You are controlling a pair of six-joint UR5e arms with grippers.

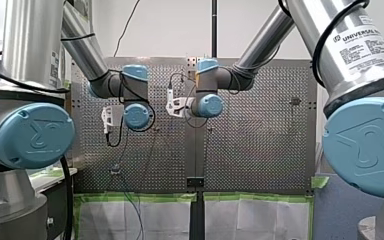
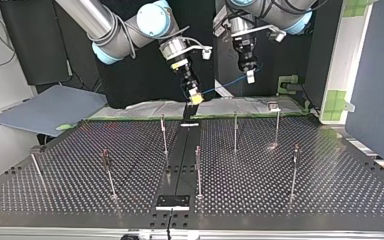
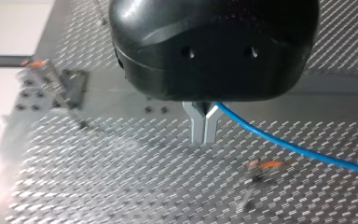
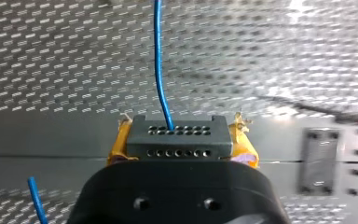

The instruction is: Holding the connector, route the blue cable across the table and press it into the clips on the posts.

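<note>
Seen from across the worktop (image 2: 330,180), the right arm's claw (image 2: 195,98) hangs at the left, above the far edge of the perforated plate. Its yellow pads (image 4: 115,147) pinch the grey connector (image 4: 179,135) by its two sides. This grip leaves the hole-pattern face free, and the blue cable (image 4: 158,56) exits straight ahead of the claw without bending against a pad. From there the cable spans in mid-air, rightward, to the left arm's claw (image 2: 250,76). Its metal fingers (image 3: 198,126) are pressed together, and the cable leaves at their root, apparently nipped there. The second grip, further along the line, appears to serve as a guide that keeps the span taut and steerable. Below both claws the posts (image 2: 164,134) stand upright across the plate, well apart. The cable is not yet in any clip (image 2: 273,106), so routing is judged to be at its start.
</note>
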